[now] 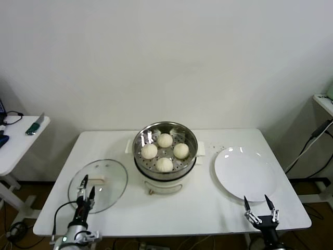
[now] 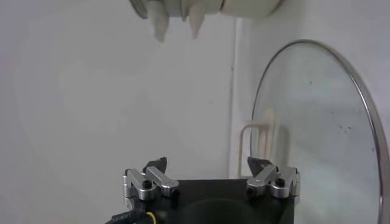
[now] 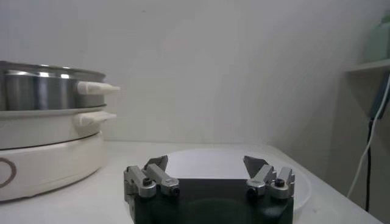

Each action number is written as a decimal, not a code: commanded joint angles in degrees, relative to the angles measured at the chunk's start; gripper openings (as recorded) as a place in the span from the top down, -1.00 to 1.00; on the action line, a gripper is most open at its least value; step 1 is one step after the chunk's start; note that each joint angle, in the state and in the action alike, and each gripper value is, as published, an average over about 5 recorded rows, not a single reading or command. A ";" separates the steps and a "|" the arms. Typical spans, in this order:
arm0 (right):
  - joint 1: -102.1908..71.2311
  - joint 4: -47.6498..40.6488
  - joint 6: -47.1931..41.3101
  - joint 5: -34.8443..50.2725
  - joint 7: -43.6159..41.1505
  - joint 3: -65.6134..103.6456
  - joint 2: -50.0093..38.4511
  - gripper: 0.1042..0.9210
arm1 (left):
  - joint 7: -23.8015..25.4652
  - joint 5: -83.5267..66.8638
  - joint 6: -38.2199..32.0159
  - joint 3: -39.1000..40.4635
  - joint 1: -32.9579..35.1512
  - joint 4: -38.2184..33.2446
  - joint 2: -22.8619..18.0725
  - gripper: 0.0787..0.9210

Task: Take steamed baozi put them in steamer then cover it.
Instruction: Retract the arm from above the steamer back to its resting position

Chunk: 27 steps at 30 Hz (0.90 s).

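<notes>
The steamer (image 1: 166,185) stands mid-table with several cream-white baozi (image 1: 165,140) resting on its perforated tray; it is uncovered. Its glass lid (image 1: 110,191) lies flat on the table to the left, handle (image 1: 97,180) up. My left gripper (image 1: 86,188) hovers open over the lid's near left part, nothing between its fingers. In the left wrist view the left gripper (image 2: 207,163) faces the lid (image 2: 317,122) and its handle (image 2: 259,141). My right gripper (image 1: 258,204) stands open at the near rim of the white plate. In the right wrist view the right gripper (image 3: 207,162) has the steamer (image 3: 42,140) off to one side.
A flat white plate (image 1: 244,174) lies right of the steamer, also seen in the right wrist view (image 3: 213,157). A small side table (image 1: 21,136) with tools stands far left. A shelf (image 1: 325,101) and hanging cables (image 1: 307,151) are at the far right.
</notes>
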 commanded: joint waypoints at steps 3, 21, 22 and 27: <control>-0.80 0.08 0.67 -0.18 0.12 0.23 0.45 -0.76 | -0.90 4.89 2.34 0.76 -6.38 5.41 -0.39 -0.77; -1.47 0.45 1.18 -0.71 0.07 0.73 1.44 -0.76 | 0.11 6.10 2.96 1.24 -9.89 9.65 0.99 -0.76; -1.47 0.44 1.18 -0.76 0.07 0.73 1.51 -0.76 | 0.09 5.95 2.85 1.27 -9.85 9.62 0.96 -0.76; -1.45 0.53 1.21 -1.17 0.06 0.64 1.94 -0.76 | -0.09 4.73 2.24 1.68 -9.80 9.73 0.79 -0.55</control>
